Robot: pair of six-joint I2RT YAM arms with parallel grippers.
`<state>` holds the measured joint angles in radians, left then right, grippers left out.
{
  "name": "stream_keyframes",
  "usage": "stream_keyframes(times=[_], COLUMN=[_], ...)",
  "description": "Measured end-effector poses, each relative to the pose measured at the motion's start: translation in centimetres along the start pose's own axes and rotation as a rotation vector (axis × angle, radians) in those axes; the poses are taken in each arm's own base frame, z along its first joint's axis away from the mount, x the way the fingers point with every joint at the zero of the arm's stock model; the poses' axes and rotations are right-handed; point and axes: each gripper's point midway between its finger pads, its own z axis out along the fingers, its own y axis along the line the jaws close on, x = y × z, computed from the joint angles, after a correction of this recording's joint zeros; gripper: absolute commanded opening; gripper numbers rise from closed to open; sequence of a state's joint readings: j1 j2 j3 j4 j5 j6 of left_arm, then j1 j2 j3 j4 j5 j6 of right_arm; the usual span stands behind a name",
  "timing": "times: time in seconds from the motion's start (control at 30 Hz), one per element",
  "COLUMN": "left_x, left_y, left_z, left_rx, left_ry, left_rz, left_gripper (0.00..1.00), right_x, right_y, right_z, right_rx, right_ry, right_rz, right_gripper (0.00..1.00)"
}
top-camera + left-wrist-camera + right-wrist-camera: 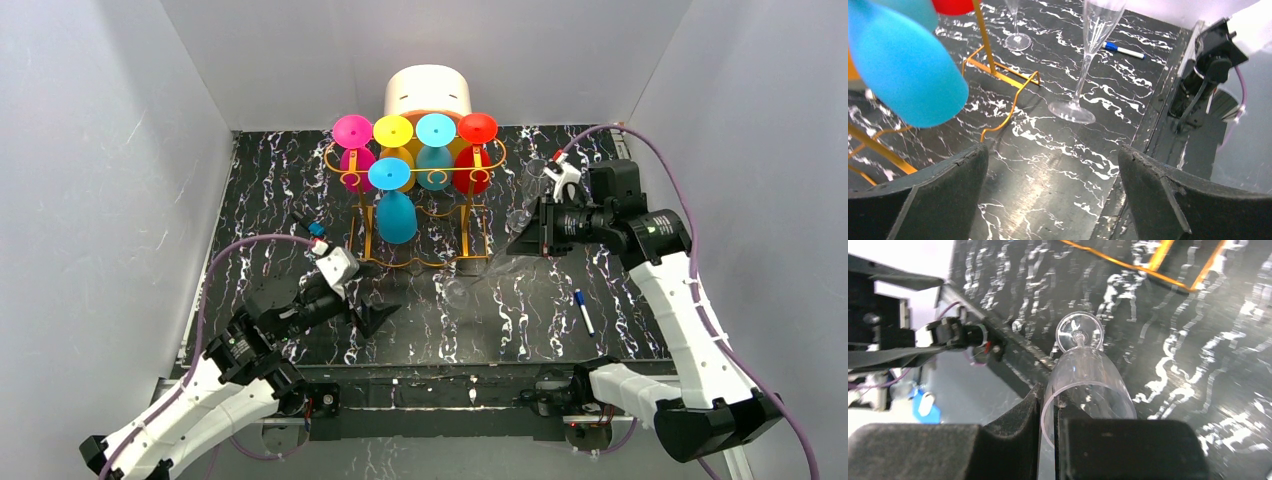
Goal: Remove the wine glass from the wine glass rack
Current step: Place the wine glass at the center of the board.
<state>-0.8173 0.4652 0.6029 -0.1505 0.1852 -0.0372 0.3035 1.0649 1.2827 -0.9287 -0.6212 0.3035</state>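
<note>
Wine glass (right claw on rim), foot down

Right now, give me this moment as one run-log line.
left tool: open, empty; right tool: shut on clear glass rim; wine glass rack: five coloured glasses hanging

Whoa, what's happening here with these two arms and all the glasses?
Two robot arms are working with glasses near a wire rack. The right gripper is pinching the rim of a clear flute glass, off to the side of the rack. The left gripper is open and empty, over the table next to a blue glass hanging on the rack. A second clear flute stands free on the table.
</note>
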Motion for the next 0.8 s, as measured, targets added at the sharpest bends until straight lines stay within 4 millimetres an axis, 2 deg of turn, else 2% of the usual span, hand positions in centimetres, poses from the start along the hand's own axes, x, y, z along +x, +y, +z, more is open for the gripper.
stream_keyframes(times=[0.13, 0.27, 0.57, 0.8], left_x=[1.1, 1.7, 0.0, 1.0], left_y=[1.2, 1.8, 2.8, 3.2], left_z=[0.3, 0.2, -1.6, -1.8], left_rx=[-0.095, -0.142, -0.214, -0.231], left_ry=[0.057, 0.082, -0.011, 0.036], left_rz=[-0.119, -0.162, -0.173, -0.139], left_gripper=[0.98, 0.98, 0.98, 0.98], right_x=[-0.8, -1.4, -3.4, -4.3], right_y=[-2.5, -4.9, -10.3, -12.7], right_z=[-0.5, -1.2, -3.7, -4.7], right_rx=[0.176, 0.328, 0.684, 0.833], right_ry=[-0.006, -0.029, -0.126, -0.164], right_rz=[0.019, 0.030, 0.068, 0.087], right_gripper=[0.01, 0.01, 0.01, 0.01])
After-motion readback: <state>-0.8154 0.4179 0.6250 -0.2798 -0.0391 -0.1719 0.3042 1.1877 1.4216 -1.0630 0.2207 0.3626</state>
